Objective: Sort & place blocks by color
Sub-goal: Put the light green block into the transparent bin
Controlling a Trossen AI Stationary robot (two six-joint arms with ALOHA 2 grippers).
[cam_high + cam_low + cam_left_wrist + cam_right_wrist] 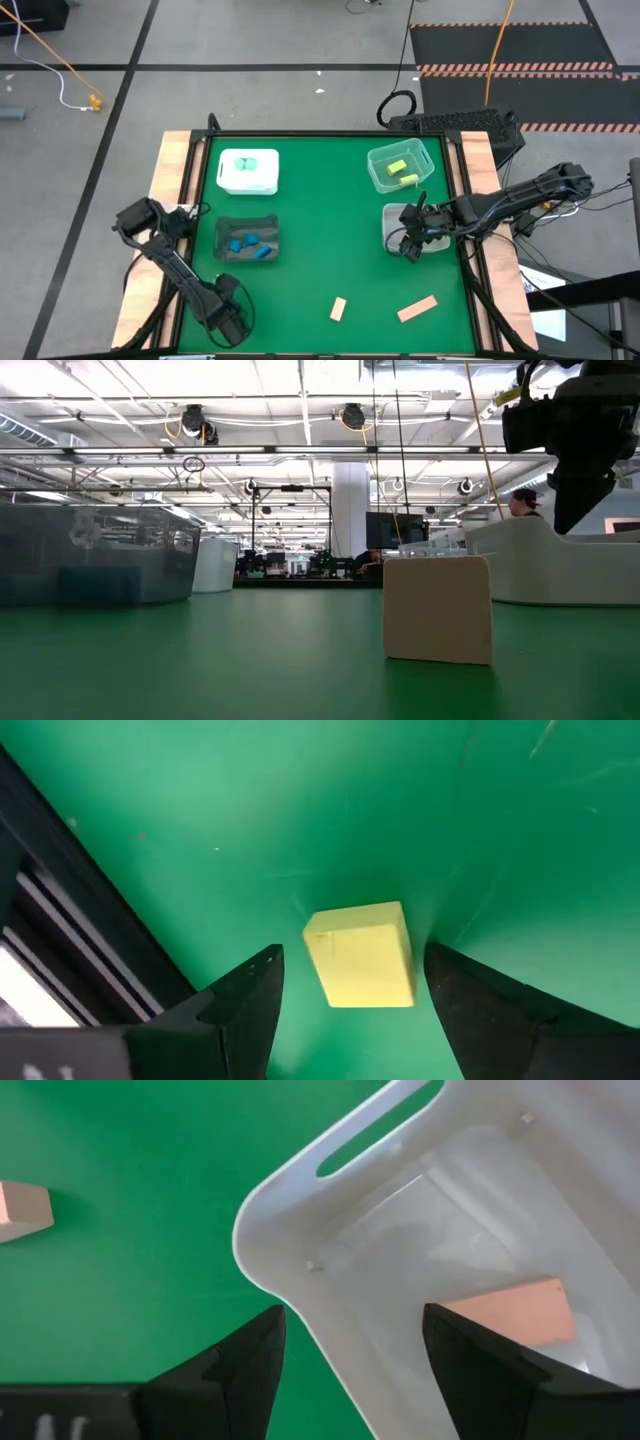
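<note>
The left gripper [345, 990], fingers spread, straddles a yellow-green block [362, 954] at the table's near-left corner.

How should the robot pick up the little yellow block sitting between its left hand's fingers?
Pinch the small yellow block across its two flat side faces, coming straight down from above. It lies flat on the green table mat, and the left hand is open with one finger on each side.

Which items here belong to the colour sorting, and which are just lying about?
Job:
- tan-peach blocks on the mat
- yellow-green block
- blue blocks
- sorting trays
- right gripper
- left gripper

Lying about:
- black keyboard
- orange cable
</note>
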